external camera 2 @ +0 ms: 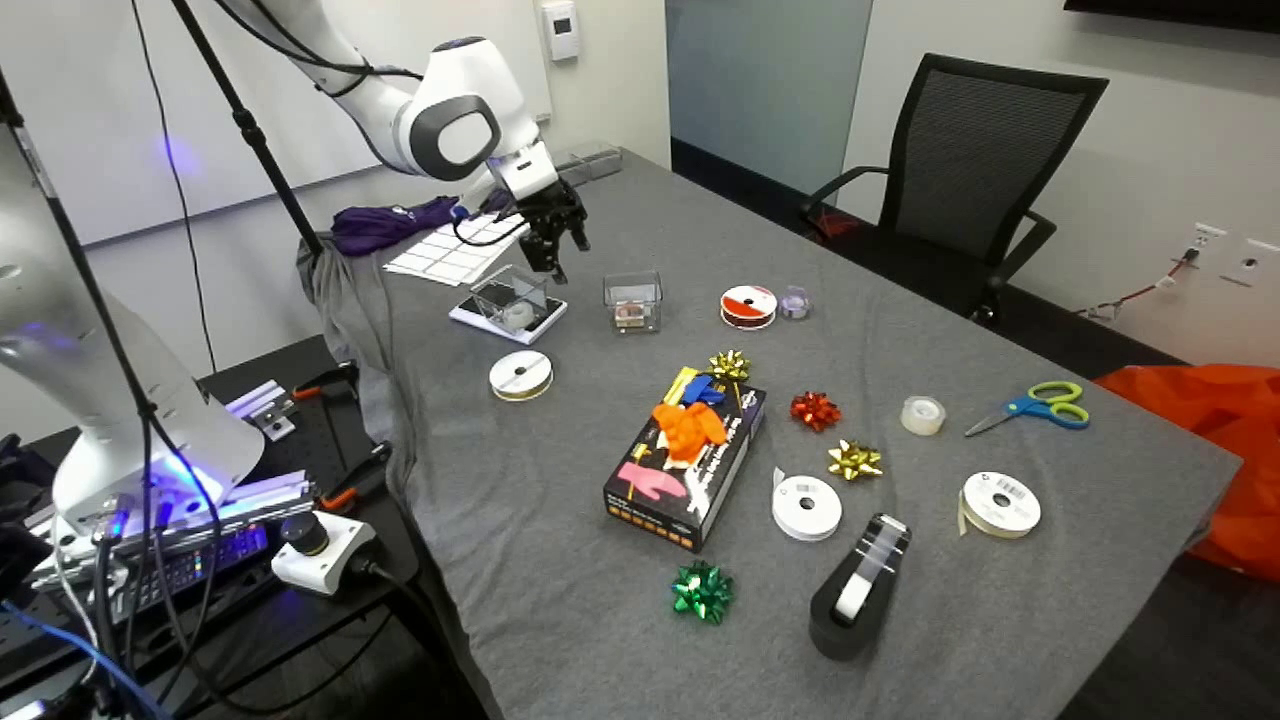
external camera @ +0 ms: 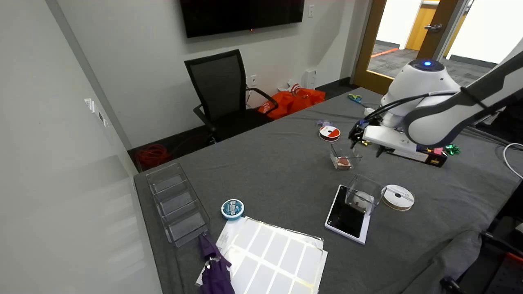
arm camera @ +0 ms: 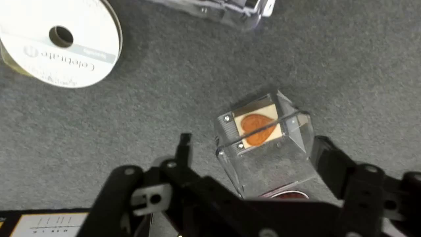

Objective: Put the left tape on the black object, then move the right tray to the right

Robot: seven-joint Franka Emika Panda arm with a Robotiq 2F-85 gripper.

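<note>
Pincer (arm camera: pixel 252 140) spread wide, you look set for the right tray (arm camera: pixel 273 169), well inside the edges of the tabletop (external camera 2: pixel 880 360); shift until its walls sit midway between the fingers (arm camera: pixel 184 148), then lower straight and squeeze gently, since thin plastic may flex. Your left tape (external camera 2: pixel 521 384), taken as the small roll, lies in the clear tray on the black object (external camera: pixel 347 216), so placing it looks done.
</note>
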